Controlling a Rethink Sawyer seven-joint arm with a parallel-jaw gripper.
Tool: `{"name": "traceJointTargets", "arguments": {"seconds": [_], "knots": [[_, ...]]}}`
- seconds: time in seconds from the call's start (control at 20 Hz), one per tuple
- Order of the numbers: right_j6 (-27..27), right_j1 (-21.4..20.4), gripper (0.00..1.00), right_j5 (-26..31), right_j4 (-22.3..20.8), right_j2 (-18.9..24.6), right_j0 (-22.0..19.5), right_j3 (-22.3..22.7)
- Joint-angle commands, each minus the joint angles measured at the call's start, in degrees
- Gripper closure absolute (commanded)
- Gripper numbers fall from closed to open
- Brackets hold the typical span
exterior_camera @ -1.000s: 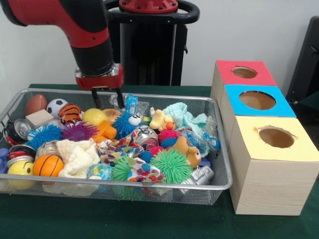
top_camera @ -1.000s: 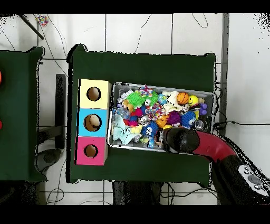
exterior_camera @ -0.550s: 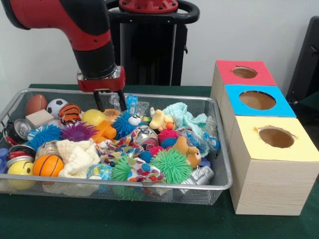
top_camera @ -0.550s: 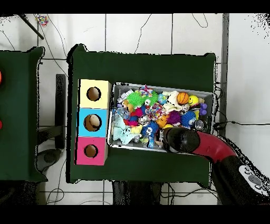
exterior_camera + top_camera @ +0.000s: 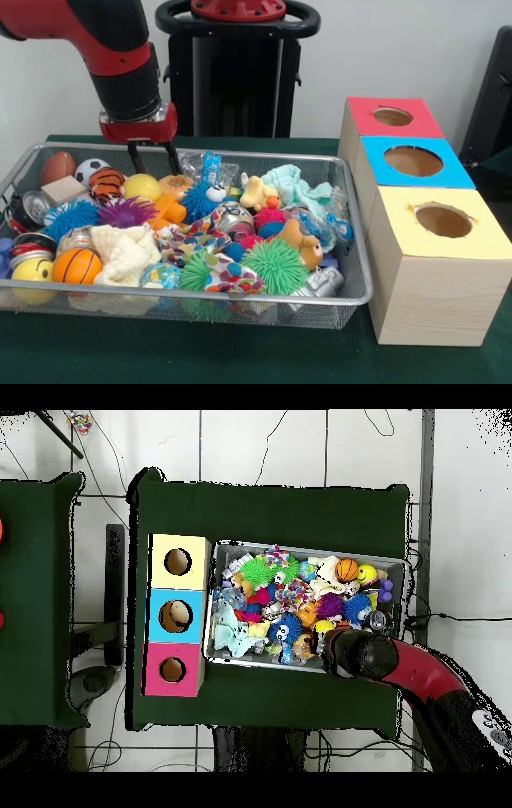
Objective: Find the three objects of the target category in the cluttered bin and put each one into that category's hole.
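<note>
Search step in hand, nothing picked so far: the black two-fingered claw (image 5: 150,158) on the red and black arm (image 5: 120,56) hangs with fingers apart and empty over the far side of the silver wire-mesh bin (image 5: 352,240) on the green-clothed bench (image 5: 240,360), just above a smooth yellow ball (image 5: 142,187) and a striped orange ball (image 5: 106,181). The target category is not stated, so which three things count cannot be told; candidates lie all through the bin: smooth balls like the orange basketball (image 5: 78,266), rubbery spiky balls like the green one (image 5: 276,266), soft plush like the tan animal (image 5: 302,242), crushed metal cans (image 5: 232,218). Next move likely calls for a straight drop onto one piece and a firm close, since round smooth things may slip. Three wooden boxes stand beside the bin, lids red (image 5: 420,118), blue (image 5: 456,164) and yellow (image 5: 488,232), each with a round hole.
</note>
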Motion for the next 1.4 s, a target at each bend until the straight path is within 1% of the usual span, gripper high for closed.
{"name": "traceJointTargets", "arguments": {"seconds": [0.05,0.2,0.45,0.75,1.05,1.4], "knots": [[0.9,-0.6,0.00,-0.8,0.3,3.9,-0.8,0.0],[2.4,-0.5,0.00,-2.8,-0.2,3.3,-0.2,0.7],[4.4,-1.4,0.00,-5.3,-0.3,2.8,0.4,3.4],[3.3,-2.4,0.00,-4.3,0.1,3.5,-0.4,4.9],[2.1,-2.1,0.00,-3.1,0.4,4.1,-0.8,4.1],[1.2,-0.9,0.00,-0.6,1.1,4.6,-0.3,1.1]]}}
